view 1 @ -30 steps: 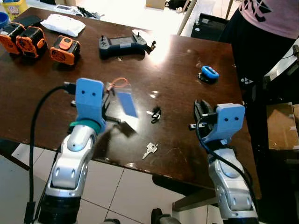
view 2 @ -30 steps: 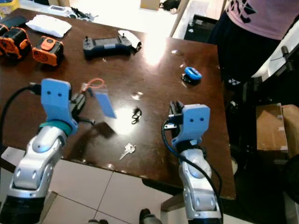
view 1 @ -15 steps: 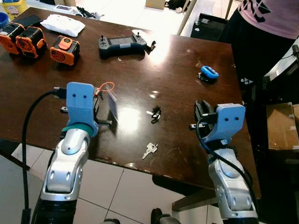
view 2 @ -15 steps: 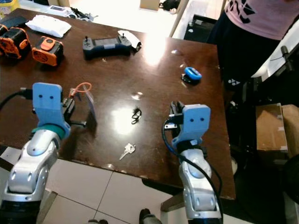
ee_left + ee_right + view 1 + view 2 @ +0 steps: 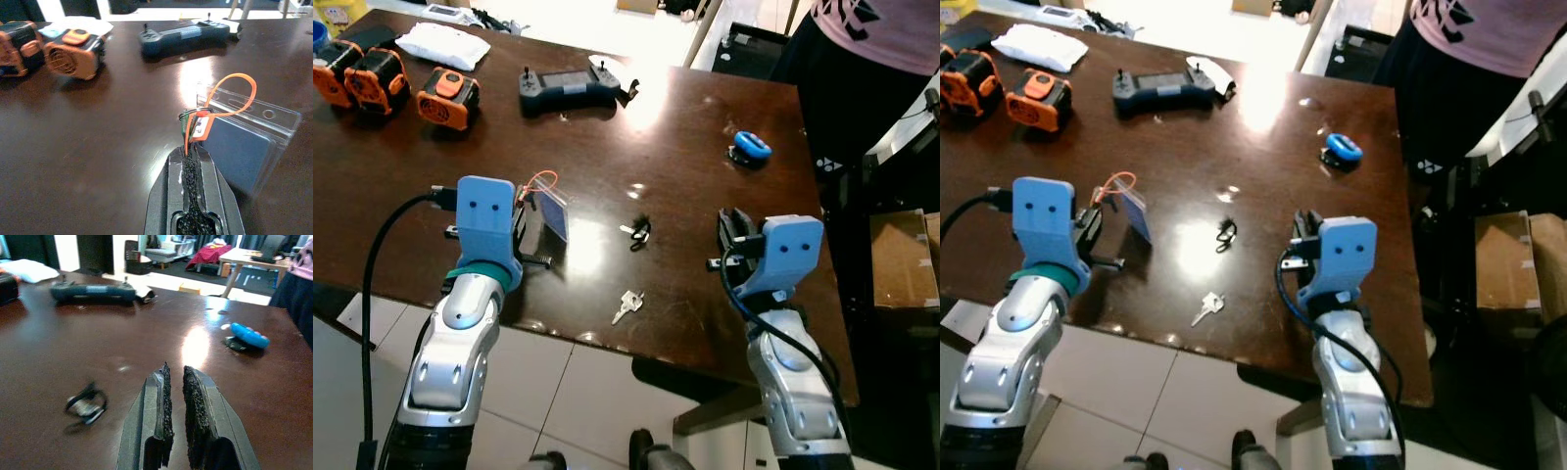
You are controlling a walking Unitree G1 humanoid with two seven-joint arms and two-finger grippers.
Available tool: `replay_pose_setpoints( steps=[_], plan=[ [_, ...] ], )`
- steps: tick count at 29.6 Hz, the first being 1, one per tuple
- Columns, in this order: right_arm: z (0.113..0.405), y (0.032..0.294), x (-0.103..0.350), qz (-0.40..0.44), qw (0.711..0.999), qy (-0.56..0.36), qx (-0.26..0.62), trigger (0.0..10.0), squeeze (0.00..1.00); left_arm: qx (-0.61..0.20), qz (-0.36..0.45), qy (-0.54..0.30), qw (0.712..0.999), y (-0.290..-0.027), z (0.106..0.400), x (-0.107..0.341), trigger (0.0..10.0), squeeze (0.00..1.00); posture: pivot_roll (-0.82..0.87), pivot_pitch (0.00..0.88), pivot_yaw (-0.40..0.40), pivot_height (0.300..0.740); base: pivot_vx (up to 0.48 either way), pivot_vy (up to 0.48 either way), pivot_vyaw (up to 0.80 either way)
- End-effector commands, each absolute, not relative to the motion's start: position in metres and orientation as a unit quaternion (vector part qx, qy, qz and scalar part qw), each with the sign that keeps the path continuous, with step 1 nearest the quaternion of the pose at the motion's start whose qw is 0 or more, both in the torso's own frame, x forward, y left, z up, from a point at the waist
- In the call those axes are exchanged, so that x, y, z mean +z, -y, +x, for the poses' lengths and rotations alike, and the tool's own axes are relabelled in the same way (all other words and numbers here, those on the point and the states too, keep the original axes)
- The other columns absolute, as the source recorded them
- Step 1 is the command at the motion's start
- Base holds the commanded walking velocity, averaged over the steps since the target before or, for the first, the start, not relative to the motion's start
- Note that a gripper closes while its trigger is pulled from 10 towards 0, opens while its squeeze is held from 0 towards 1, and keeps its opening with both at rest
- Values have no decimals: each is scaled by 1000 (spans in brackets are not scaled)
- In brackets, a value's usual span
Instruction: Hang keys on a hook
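Note:
My left gripper (image 5: 190,149) is shut on a thin orange cord loop (image 5: 234,93) low over the dark table, near its front left. From the loop hangs a clear card holder with a blue card (image 5: 551,213), its lower edge at or just above the tabletop. A silver key (image 5: 626,306) lies flat near the front edge, between my arms. A small black key ring piece (image 5: 639,233) lies a little farther in. My right gripper (image 5: 174,369) hovers over the table's right front, fingers nearly together with nothing between them.
A blue oval object (image 5: 751,149) sits at the far right of the table (image 5: 685,127). A black handheld controller (image 5: 568,88), orange-and-black battery packs (image 5: 448,98) and a white packet (image 5: 443,44) line the far side. A person in dark trousers (image 5: 842,88) stands at the right corner.
My left arm has drawn back to the left and lowered. The card holder swung with it and now hangs closer to the gripper. The right arm has stayed still.

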State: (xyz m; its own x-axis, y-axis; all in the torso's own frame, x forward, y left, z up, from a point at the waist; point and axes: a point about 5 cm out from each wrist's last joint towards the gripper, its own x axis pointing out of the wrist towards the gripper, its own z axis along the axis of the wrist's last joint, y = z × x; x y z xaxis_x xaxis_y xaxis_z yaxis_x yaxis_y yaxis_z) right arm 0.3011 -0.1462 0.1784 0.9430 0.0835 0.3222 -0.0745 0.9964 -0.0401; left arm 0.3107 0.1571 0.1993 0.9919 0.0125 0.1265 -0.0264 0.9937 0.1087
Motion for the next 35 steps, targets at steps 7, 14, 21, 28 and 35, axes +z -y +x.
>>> replay_pose_setpoints(
  steps=[7,14,21,28,35],
  plan=[
    [301,146,172,-12,987,152,41,10000,0,9,59,63,996,-157,308,196,10000,0,-41,135,-4,740,-411,0,0],
    [302,144,172,-20,987,153,48,10000,0,8,60,64,996,-156,309,197,10000,0,-39,135,-4,740,-406,0,0],
    [302,143,172,-19,987,154,52,10000,0,8,60,63,996,-156,309,196,10000,0,-37,135,-4,740,-399,0,0],
    [303,142,173,-10,987,153,53,10000,0,8,60,63,996,-156,309,197,10000,0,-35,132,-5,740,-379,0,0],
    [303,140,173,-17,984,159,75,10000,0,0,60,60,996,-153,309,195,10000,0,-36,126,-7,740,-148,0,329]
  ],
)
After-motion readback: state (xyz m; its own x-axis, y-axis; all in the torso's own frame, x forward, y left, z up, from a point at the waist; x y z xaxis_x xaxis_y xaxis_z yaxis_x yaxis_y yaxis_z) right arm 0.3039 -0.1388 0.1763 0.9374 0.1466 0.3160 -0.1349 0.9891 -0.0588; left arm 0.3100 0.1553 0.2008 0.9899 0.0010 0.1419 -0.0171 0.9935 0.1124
